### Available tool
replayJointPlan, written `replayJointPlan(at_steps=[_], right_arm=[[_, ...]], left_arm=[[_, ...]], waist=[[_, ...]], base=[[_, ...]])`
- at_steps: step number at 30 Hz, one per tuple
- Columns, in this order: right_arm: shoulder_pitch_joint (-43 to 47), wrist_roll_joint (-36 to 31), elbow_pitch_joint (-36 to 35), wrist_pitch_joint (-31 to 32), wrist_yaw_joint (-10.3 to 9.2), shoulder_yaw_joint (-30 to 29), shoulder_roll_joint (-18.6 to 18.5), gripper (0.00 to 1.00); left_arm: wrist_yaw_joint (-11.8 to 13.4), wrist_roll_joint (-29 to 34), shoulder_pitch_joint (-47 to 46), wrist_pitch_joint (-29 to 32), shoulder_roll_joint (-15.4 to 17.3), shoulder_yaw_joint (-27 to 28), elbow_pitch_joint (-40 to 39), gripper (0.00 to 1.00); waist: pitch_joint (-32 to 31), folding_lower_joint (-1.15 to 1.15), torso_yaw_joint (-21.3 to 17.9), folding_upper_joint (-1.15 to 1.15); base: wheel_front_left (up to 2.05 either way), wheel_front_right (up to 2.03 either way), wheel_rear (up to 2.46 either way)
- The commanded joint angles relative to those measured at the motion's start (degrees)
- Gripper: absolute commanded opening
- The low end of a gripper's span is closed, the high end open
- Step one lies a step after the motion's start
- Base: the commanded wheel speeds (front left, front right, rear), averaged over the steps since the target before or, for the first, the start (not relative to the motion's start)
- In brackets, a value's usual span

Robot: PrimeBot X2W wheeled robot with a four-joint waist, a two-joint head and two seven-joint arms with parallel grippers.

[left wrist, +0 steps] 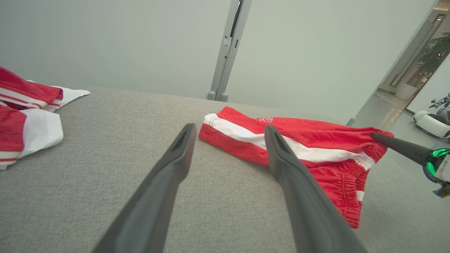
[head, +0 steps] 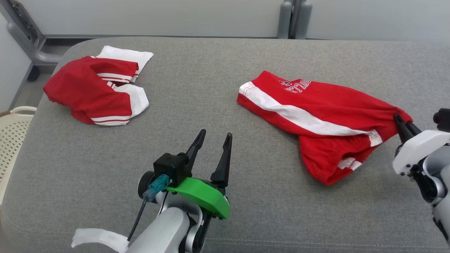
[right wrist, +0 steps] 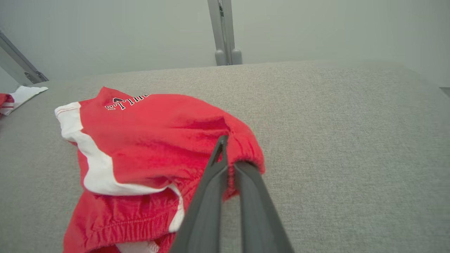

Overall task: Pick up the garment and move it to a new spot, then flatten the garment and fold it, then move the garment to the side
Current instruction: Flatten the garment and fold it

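Cream perforated plastic basket (head: 15, 137) pokes in at the left edge of the head view, beside and lower than the grey fabric-covered bench (head: 218, 88); just its rim and a stretch of lattice wall show, and what lies inside cannot be told. On the right half of the bench lie the red shorts with a white side stripe and dark lettering (head: 316, 105), rumpled, with one leg hem pointing towards the middle and the gathered waistband towards the right. The right claw (head: 397, 117) is clamped on the far right corner of that waistband, its two dark fingers pressed together with red cloth bunched between and around them. The left claw (head: 215, 134) stands spread wide above bare fabric at the near middle of the bench, fingers pointing away from the robot, touching nothing and well apart from the shorts. A second red-and-white garment (head: 91, 91) sits bundled at the far left, near the bench's rounded corner. Between the two garments runs a broad stretch of bare grey cloth. More bare surface lies beyond the shorts up to the far edge, where a grey metal post (head: 284, 21) stands against the pale wall. In the right wrist view the bench is also bare to the right of the gripped corner.
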Motion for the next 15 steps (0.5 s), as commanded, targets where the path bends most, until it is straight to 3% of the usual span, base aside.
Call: replayJointPlan(at_steps=[1,9,15], right_arm=[[-0.7,0.1,0.4,0.3,-0.02,-0.2,-1.2,0.00],[-5.4,-7.7,5.2,1.5,-0.02,5.5,-9.5,0.00],[-12.4,-14.9,10.9,-2.3,-0.02,9.0,-11.9,0.00]], left_arm=[[-0.2,0.5,-0.6,0.0,-0.1,0.0,-0.3,1.00],[-0.5,0.8,-1.7,0.1,-0.4,-1.0,-0.9,1.00],[-0.7,1.0,-2.9,0.3,-0.7,-1.6,-0.8,1.00]], waist=[[0.3,0.00,0.3,0.00],[2.6,0.00,1.7,0.00],[4.5,0.00,2.9,0.00]], base=[[0.00,0.00,0.00],[0.00,0.00,0.00],[0.00,0.00,0.00]])
